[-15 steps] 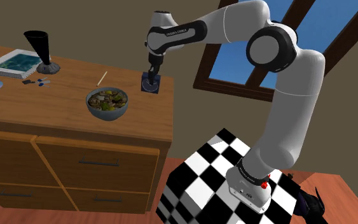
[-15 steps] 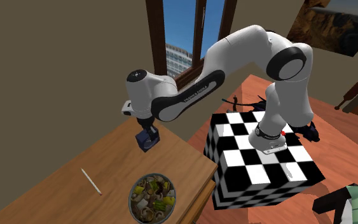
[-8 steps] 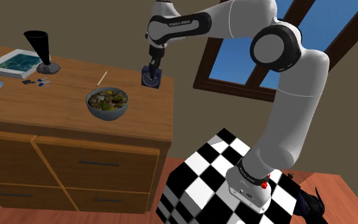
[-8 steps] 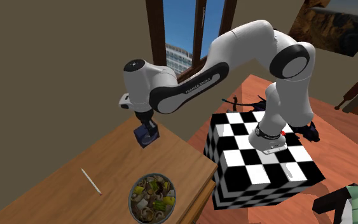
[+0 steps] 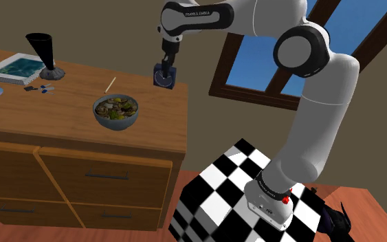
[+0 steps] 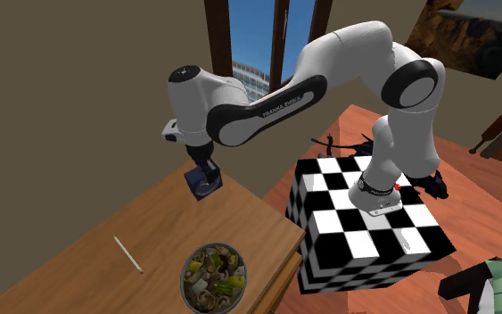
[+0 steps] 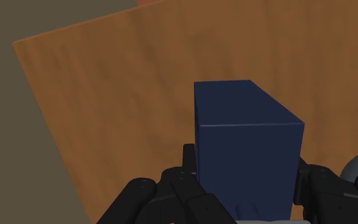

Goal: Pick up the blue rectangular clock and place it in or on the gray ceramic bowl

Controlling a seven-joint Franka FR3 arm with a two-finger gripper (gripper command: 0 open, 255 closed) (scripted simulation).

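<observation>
Gripper (image 5: pixel 166 66) clenched on dark blue clock (image 5: pixel 163 77); fingers (image 7: pixel 188 167) press two opposite sides. Clock hangs just under gripper, round dial facing sideways, clear of wooden dresser top (image 5: pixel 61 106) beneath. Grey bowl (image 5: pixel 116 123), filled with food, stands on dresser top, below gripper and well apart from it. Thin pale stick (image 5: pixel 109 84) lies off to one side of bowl and gripper.

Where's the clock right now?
Shoulder view: the dark blue clock is clasped in the gripper just above the far corner of the wooden dresser near the window, up and right of the food-filled bowl.
</observation>
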